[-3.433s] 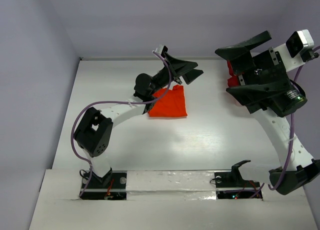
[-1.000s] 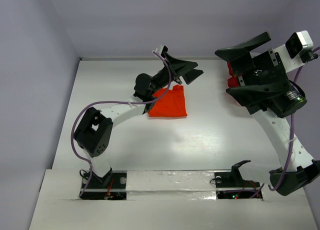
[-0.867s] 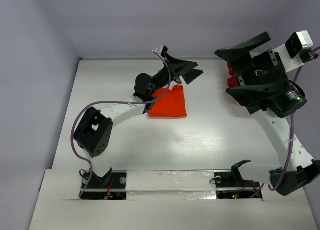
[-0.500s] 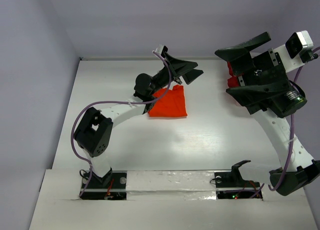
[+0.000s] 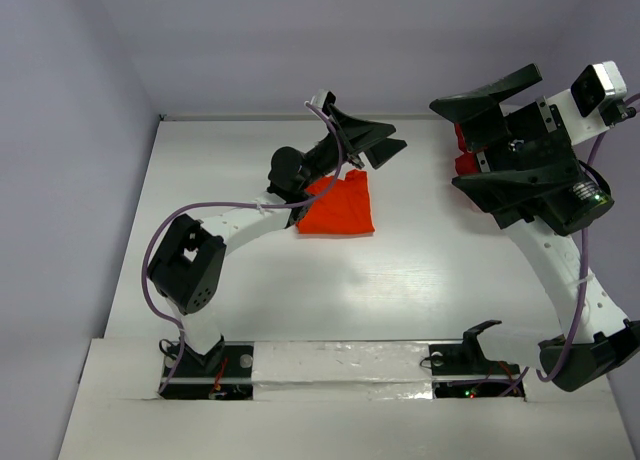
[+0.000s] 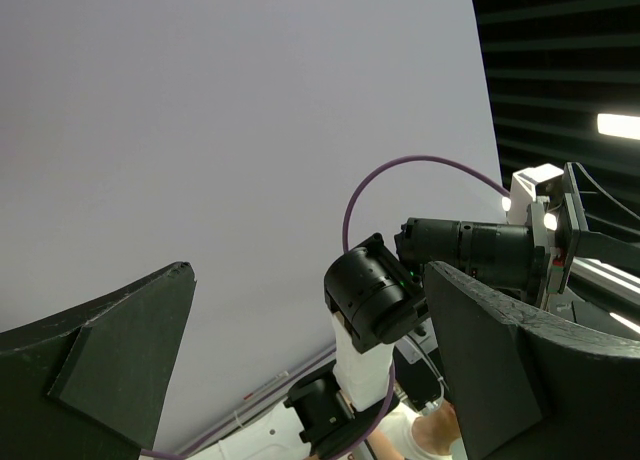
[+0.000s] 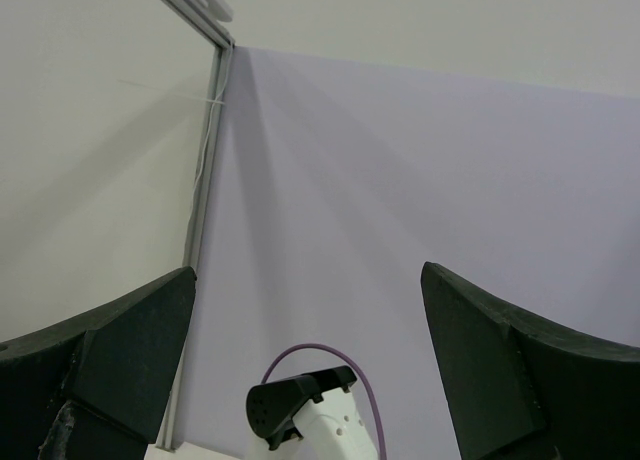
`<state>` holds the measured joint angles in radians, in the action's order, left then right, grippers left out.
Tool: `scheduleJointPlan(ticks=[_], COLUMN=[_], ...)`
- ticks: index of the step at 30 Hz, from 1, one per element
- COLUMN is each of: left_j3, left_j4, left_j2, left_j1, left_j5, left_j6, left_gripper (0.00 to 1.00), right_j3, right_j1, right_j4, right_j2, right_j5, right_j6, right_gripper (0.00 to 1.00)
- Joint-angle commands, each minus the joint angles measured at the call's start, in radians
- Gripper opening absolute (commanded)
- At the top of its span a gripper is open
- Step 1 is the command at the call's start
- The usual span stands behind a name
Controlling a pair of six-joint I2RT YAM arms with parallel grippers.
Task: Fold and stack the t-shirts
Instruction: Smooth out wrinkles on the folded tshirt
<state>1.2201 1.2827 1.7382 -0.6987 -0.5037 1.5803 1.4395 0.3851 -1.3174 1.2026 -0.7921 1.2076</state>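
Note:
A folded bright orange-red t-shirt (image 5: 338, 206) lies flat at the table's middle, its left edge under my left arm. My left gripper (image 5: 393, 140) hangs just beyond the shirt's far right corner, open and holding nothing. A bit of darker red t-shirt (image 5: 464, 151) shows at the back right, mostly hidden behind my right gripper (image 5: 446, 143), which is raised high, open and empty. In the left wrist view the left gripper (image 6: 310, 365) faces the wall and the right arm (image 6: 375, 300). The right gripper (image 7: 308, 355) in its own view faces the wall. Neither wrist view shows cloth.
The white table (image 5: 400, 280) is boxed in by pale violet walls at the back (image 5: 330, 50) and left (image 5: 70, 180). Both arm bases sit on the near ledge (image 5: 340, 365). The left arm's elbow (image 5: 187, 265) stands over the table's left side.

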Motion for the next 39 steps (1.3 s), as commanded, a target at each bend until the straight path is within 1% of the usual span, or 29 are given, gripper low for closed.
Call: scheduleJointPlan(ticks=[1,18,23,25,29,34,37,38,39], left_j3=[0.041,0.038,0.041,0.023,-0.022,-0.031,-0.022,-0.019,-0.013], left_j4=[0.469,0.466,0.458,0.460,0.495,0.507,0.536,0.578,0.602], left_j2=[-0.008,-0.011,-0.012,-0.014,-0.017,-0.003,0.032,0.065,0.084], left_j1=[-0.002,-0.002,-0.002,-0.012,-0.012,-0.021,-0.021,-0.021,-0.031], left_j5=[-0.007,-0.002,0.013,0.020,0.056,0.033,0.028,0.033,0.033], left_j6=[-0.003,0.003,0.014,0.023,0.049,0.083,0.122,0.170,0.194], left_gripper=[0.99,0.99,0.99,0.99,0.99,0.99,0.99,0.99,0.99], right_j3=[0.006,0.009,0.032,0.032,0.048,0.015,-0.014,-0.017,-0.017], right_j1=[-0.008,-0.008,-0.008,-0.008,-0.008,-0.008,-0.008,-0.008,-0.008], right_j4=[-0.026,-0.020,0.030,0.037,0.107,0.075,0.141,0.227,0.278], right_j2=[-0.024,-0.021,-0.020,-0.017,-0.003,-0.005,-0.032,-0.050,-0.060], right_j5=[0.019,0.025,0.030,0.033,0.036,0.039,0.056,0.074,0.085], right_j6=[-0.011,-0.011,-0.017,-0.016,-0.016,0.015,-0.023,-0.040,-0.077], right_gripper=[1.00,1.00,1.00,1.00,1.00,1.00,1.00,1.00,1.00])
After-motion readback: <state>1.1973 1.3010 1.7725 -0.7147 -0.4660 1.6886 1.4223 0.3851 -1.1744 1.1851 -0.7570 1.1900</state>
